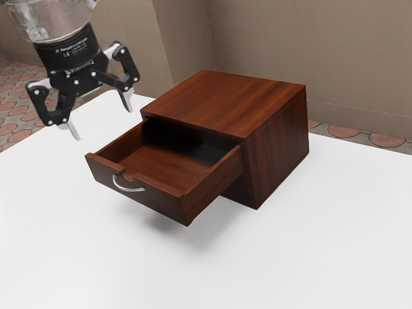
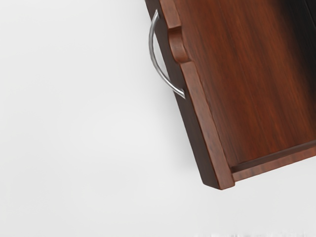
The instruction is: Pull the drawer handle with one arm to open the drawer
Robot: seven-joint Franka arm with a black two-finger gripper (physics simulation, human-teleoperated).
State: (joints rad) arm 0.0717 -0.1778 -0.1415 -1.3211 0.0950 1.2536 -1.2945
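Found drawer [image 1: 168,168] standing well out of cabinet [image 1: 225,96] on table [image 1: 322,251], handle [image 1: 127,187] free. Found tool [image 1: 103,121] spread, empty, above table, apart from handle. Judged opening essentially done; little or nothing left.

Overall light: I see both views bright and even, like soft daylight.
Light direction: mostly from above; the top of the cabinet [image 1: 222,96] is lighter than its side face toward the exterior view's right.
Table: the white table [image 1: 322,244] is very bright, and in the wrist view it looks almost washed out.
Shadow: a pale grey, soft-edged patch lies on the table under the open drawer [image 1: 168,161].
Drawer inside: the floor is lit near the front and turns nearly black at the back, under the cabinet top.
Glare: the metal handle [image 1: 127,186] carries a thin bright glint.
Background: the wall [image 1: 335,38] is dimmer than the table.
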